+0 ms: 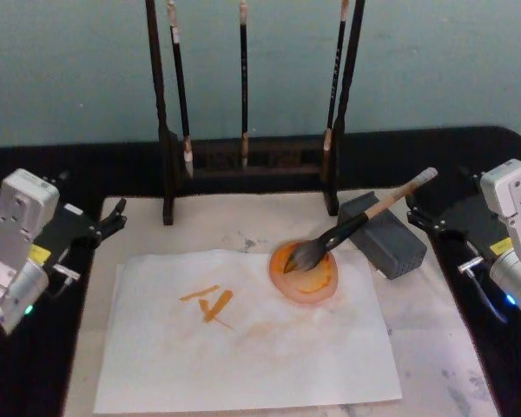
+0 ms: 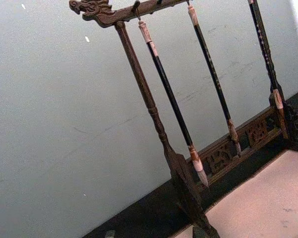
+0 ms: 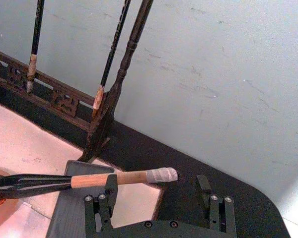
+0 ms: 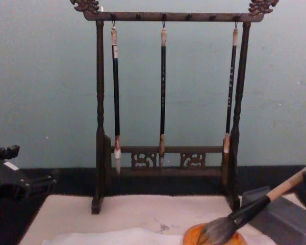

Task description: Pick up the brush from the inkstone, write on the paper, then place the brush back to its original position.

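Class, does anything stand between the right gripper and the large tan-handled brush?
Nothing visible does. The open right gripper sits beside the taped handle end of the large tan-handled, grey-bristled brush, which leans on a dark grey block with its bristles in the round orange dish. The left gripper is parked at the left.

The white paper bears orange strokes. The brush has grey bristles, black ferrule, tan handle.

Dim, even light falls throughout, leaving only soft, faint shadows.
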Available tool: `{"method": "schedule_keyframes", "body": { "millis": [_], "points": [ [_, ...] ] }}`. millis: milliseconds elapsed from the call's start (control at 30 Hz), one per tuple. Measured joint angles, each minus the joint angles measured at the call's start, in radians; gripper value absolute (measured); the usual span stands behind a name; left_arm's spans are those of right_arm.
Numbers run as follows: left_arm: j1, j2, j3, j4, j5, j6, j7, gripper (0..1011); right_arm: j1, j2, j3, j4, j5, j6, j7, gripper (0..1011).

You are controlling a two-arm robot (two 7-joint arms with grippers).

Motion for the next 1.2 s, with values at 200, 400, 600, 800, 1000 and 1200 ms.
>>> {"method": "schedule_keyframes", "body": {
  "millis": [200,400,600,800,1000,1200],
  "points": [
    [0.000,0.000,0.000,0.000,0.000,0.000,0.000,1010,0.000,0.000,0.000,0.000,0.000,0.000,0.000,1000],
    [0.000,0.000,0.000,0.000,0.000,0.000,0.000,1010,0.000,0.000,0.000,0.000,0.000,0.000,0.000,1000],
    [0.000,0.000,0.000,0.000,0.000,0.000,0.000,1010,0.000,0.000,0.000,0.000,0.000,0.000,0.000,1000],
    [0.000,0.000,0.000,0.000,0.000,0.000,0.000,1010,0.000,0.000,0.000,0.000,0.000,0.000,0.000,1000],
    [0.000,0.000,0.000,0.000,0.000,0.000,0.000,1010,0.000,0.000,0.000,0.000,0.000,0.000,0.000,1000],
    [0.000,0.000,0.000,0.000,0.000,0.000,0.000,1010,0.000,0.000,0.000,0.000,0.000,0.000,0.000,1000]
  ]
}}
